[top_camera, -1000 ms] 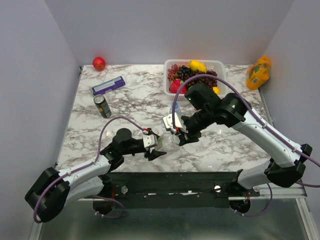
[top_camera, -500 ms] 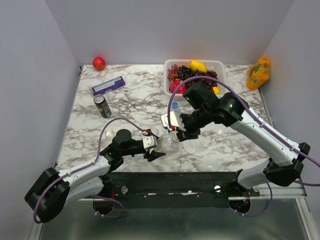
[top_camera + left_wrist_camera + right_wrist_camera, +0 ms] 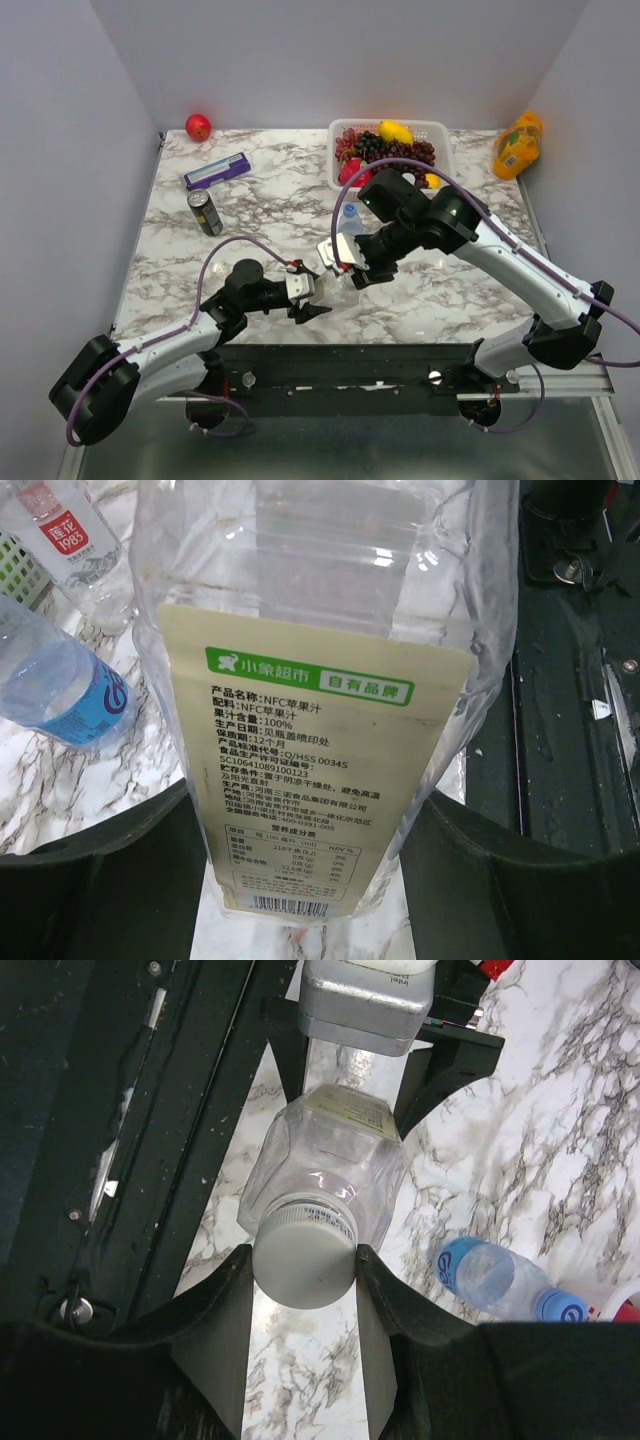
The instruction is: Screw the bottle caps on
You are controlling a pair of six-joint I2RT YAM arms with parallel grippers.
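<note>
- Right wrist view: the right fingers [image 3: 215,1325] are clenched on the white cap [image 3: 305,1260], which sits on the neck of the clear bottle with the yellow-green label [image 3: 330,1165].
- The left fingers [image 3: 110,880] grasp that bottle's lower body from both sides, with its capped end pointing toward the right arm.
- The bottle is held near the front edge of the marble tabletop [image 3: 250,200].
- A blue-labelled bottle [image 3: 60,685] with a blue cap [image 3: 562,1305] is just behind it.
- Another clear bottle [image 3: 65,535] is farther back, toward the white basket [image 3: 335,165].
</note>
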